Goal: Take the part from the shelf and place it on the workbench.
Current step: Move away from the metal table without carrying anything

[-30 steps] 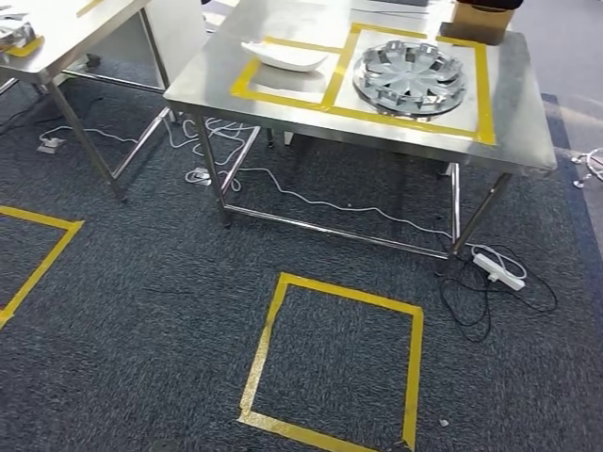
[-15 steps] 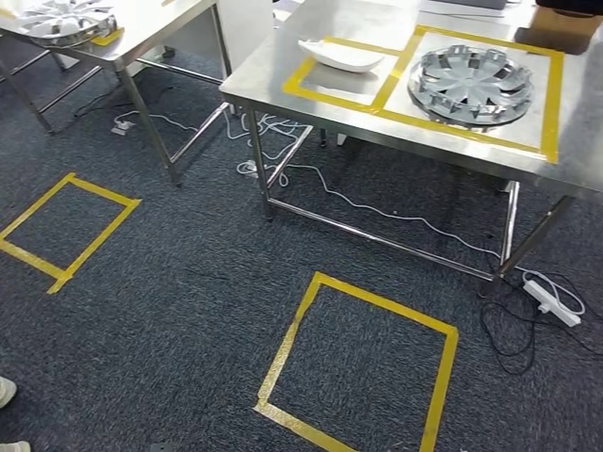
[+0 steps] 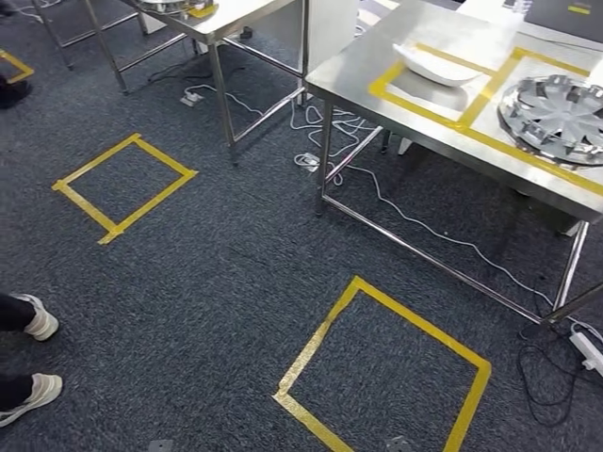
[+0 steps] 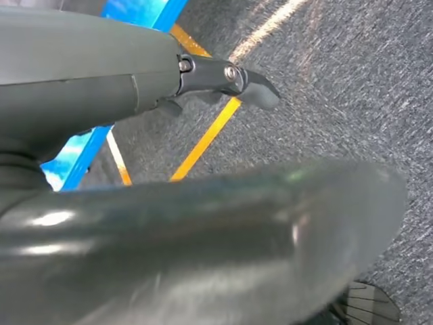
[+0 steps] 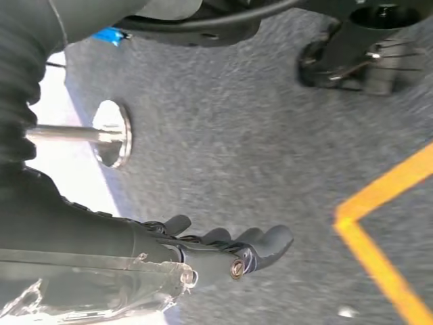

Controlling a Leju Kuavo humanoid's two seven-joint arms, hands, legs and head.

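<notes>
The camera had swung left, sliding the steel surface [image 3: 455, 122] rightward; a silver spoked wheel-cover part [image 3: 558, 115] lay on it; left robot hand [image 4: 224, 78] and right robot hand [image 5: 230, 247] hung apart, empty; pickup apparently remained.

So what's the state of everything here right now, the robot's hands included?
Left hand: holds nothing, hanging over the carpet.
Right hand: holds nothing, fingers roughly straight.
Wheel cover: lying flat on the steel table, inside a yellow tape box.
White dish: resting on the same table.
Power strip: on the carpet, cable attached.
</notes>
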